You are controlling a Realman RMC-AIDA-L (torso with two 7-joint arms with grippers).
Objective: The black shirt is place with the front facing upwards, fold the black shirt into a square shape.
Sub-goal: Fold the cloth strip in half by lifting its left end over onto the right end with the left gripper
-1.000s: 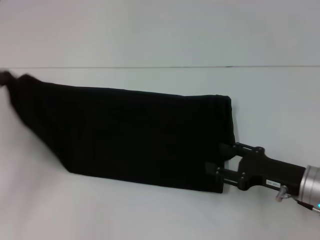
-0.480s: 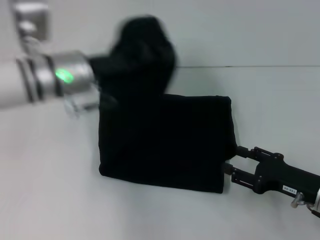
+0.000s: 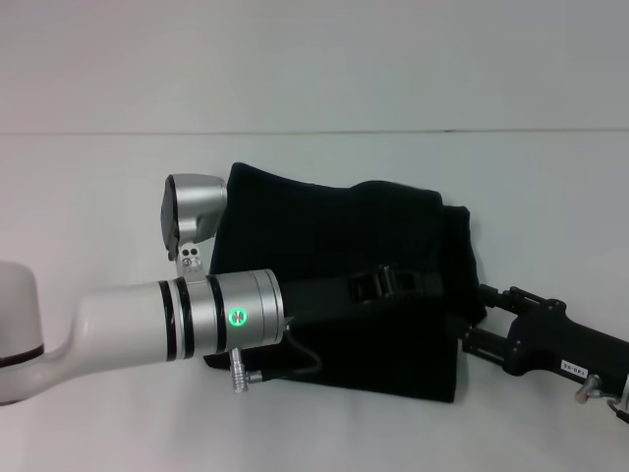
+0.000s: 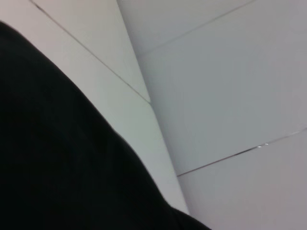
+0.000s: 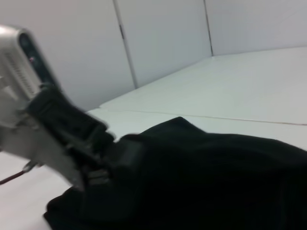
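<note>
The left gripper (image 3: 432, 280) is seen stretched across the top of the black shirt (image 3: 334, 226), its black fingers lying over the folded cloth towards the shirt's right-hand edge. Whether those fingers are closed on a layer of cloth or merely resting upon it cannot be told, since black lies against black there. Behind it, the silver wrist with its green light and the white forearm are seen reaching back over the shirt's near left corner. In the left wrist view little is shown but a dark mass of the shirt (image 4: 62, 158) filling one side, with pale wall panels beyond.

The right gripper (image 3: 470, 320) is held at the shirt's right-hand edge, near its front corner, with the two finger rods pointed into the cloth. The fingers appear parted, and their tips are lost against the fabric, so a hold on the shirt cannot be confirmed. The black body of that arm is seen running away from the shirt to the right.

The shirt is laid on the white table (image 3: 98, 413) as a thick, roughly square bundle, doubled over itself, with a rumpled ridge along its right-hand edge. In the right wrist view the shirt (image 5: 206, 182) is shown heaped in the foreground, with the left gripper (image 5: 103, 163) reaching into it.
</note>
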